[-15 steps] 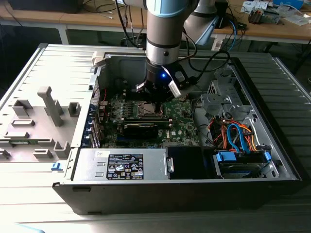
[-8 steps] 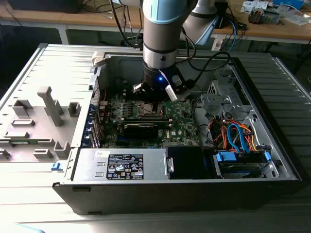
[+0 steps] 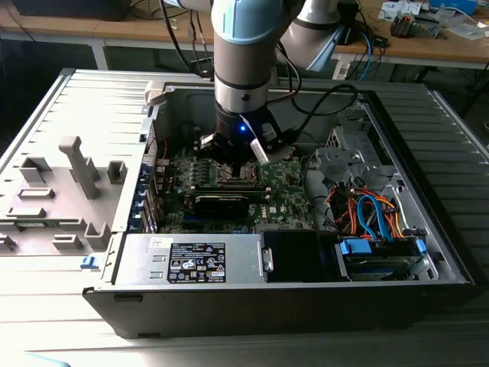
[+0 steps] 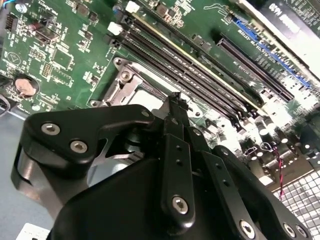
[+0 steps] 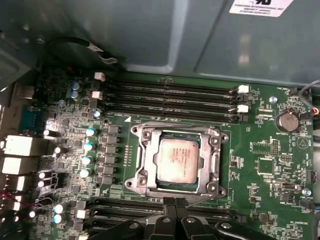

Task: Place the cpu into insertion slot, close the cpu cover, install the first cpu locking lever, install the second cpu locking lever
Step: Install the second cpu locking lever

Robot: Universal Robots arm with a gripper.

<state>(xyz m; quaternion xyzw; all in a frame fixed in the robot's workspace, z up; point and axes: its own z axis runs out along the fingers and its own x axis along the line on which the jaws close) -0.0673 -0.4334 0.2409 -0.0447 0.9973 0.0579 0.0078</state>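
Observation:
The cpu (image 5: 176, 160), a silver-grey square, lies in the insertion slot (image 5: 136, 184) on the green board. The cpu cover (image 5: 144, 159), a silver frame with a square window, lies flat over it. A thin wire lever (image 5: 206, 195) runs along the socket edge beside my fingertips. My gripper (image 5: 174, 202) is shut, its two black fingers pressed together with their tips right at that edge of the socket. In the second wrist view the gripper (image 4: 175, 100) points down at the socket's corner (image 4: 122, 80). In the exterior view the arm (image 3: 241, 92) stands over the socket (image 3: 230, 173).
Long black memory slots (image 5: 170, 97) run along both sides of the socket. A coin battery (image 5: 286, 120) sits on the board. The case holds a power supply (image 3: 195, 260), a drive (image 3: 378, 256) and orange and blue cables (image 3: 367, 214). A grey fixture (image 3: 72, 183) lies at the exterior view's left.

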